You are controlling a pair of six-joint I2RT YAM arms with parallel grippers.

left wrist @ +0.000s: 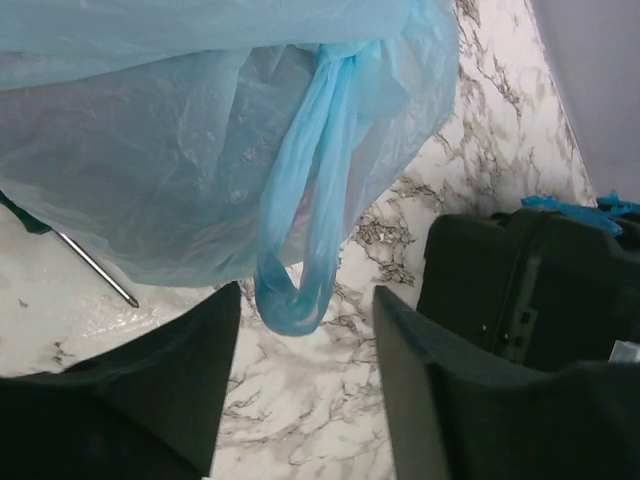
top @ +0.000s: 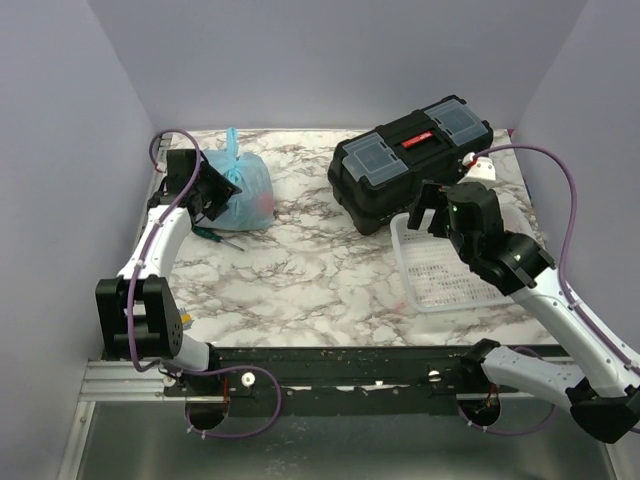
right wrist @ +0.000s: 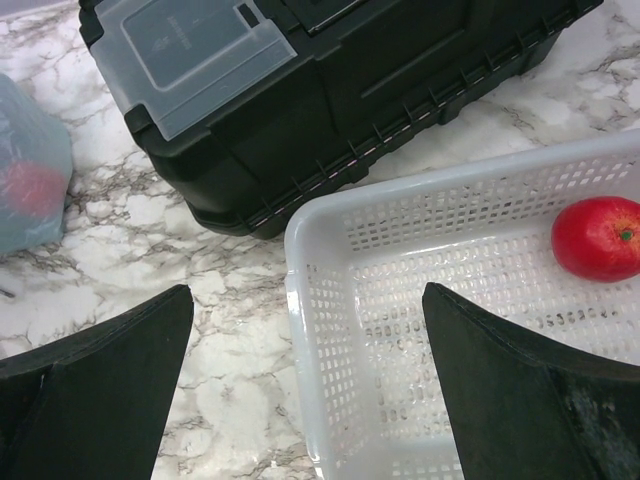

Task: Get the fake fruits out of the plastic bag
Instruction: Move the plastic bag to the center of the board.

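A broad stretch of marble table (top: 300,290) lies open in the middle, between the blue bag (top: 250,195) at far left and the white basket (top: 445,275) at right. A black toolbox (top: 400,170) blocks the far right, just beside the basket's far corner. A screwdriver (top: 220,237) lies in front of the bag. Walls close in on three sides. The bag's handle loop (left wrist: 300,250) hangs between the left gripper's (left wrist: 307,292) spread fingers.

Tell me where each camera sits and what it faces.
Top external: above and behind the robot, looking down on the table; left arm and right arm show.
Left wrist: on the left arm, facing the plastic bag; left gripper shows below.
Right wrist: on the right arm, over the white basket; right gripper shows below.
Shared: all three catch the plastic bag.
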